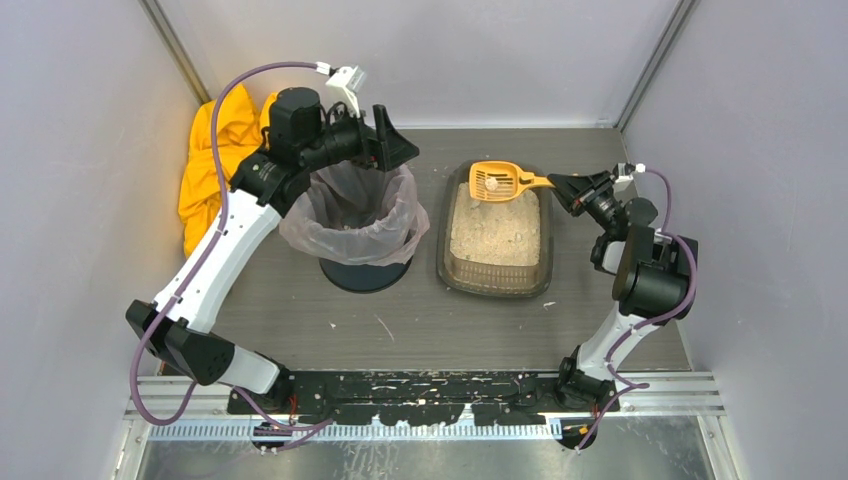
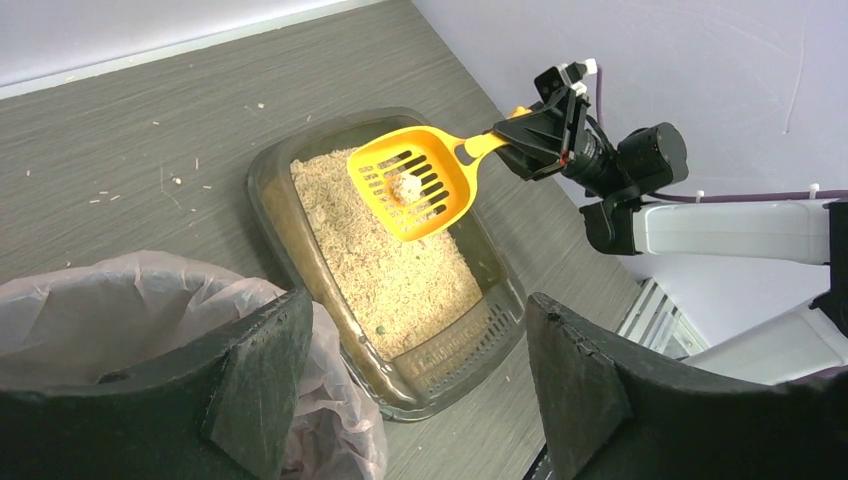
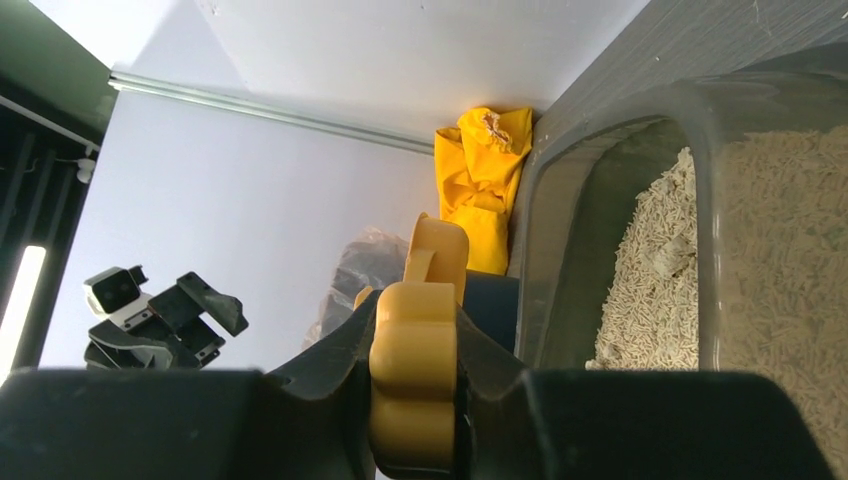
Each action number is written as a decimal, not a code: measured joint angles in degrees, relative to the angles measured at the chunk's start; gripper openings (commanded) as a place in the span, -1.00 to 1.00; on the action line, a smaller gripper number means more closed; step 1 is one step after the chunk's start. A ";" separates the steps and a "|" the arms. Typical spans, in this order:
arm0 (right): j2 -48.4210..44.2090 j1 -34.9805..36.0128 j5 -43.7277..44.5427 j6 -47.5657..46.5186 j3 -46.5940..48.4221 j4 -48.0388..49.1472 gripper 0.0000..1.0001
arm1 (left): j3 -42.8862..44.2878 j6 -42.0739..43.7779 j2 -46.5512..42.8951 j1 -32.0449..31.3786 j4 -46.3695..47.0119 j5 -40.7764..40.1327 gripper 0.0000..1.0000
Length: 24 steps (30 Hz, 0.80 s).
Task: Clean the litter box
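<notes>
Orange scoop over litter box, centre right.
Right gripper clenched on scoop handle, clump in bowl; left gripper released, at lined bin rim, centre left.

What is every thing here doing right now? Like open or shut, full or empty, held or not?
litter box, lying flat, litter inside.
scoop, held up over the box's far end, a clump in it.
bin, upright, bag-lined, top open.
left gripper, open, holding nothing, by the bin.
right gripper, shut on the scoop's handle.
yellow cloth, crumpled in the far corner.
</notes>
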 measured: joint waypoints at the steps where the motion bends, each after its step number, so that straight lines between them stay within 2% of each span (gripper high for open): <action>1: 0.00 0.00 0.07 0.39 0.09 -0.02 -0.99 | 0.07 0.00 0.02 0.00 -0.04 -0.09 0.55; 6: -1.70 0.44 0.63 0.96 2.91 -4.55 -0.98 | 0.90 0.20 0.13 0.00 -0.85 -2.97 0.56; 13: -12.94 4.37 1.11 -9.79 15.91 -33.20 -0.99 | 2.99 -1.05 0.55 1.01 -2.89 -5.79 0.60; 17: -15.17 8.07 1.03 -12.44 23.74 -41.31 -0.99 | 3.02 -4.52 0.63 4.24 -2.80 -5.42 0.60; 24: -13.60 16.31 1.66 -18.86 36.65 -58.14 -0.98 | 2.99 -5.90 0.63 10.75 -4.81 -7.39 0.58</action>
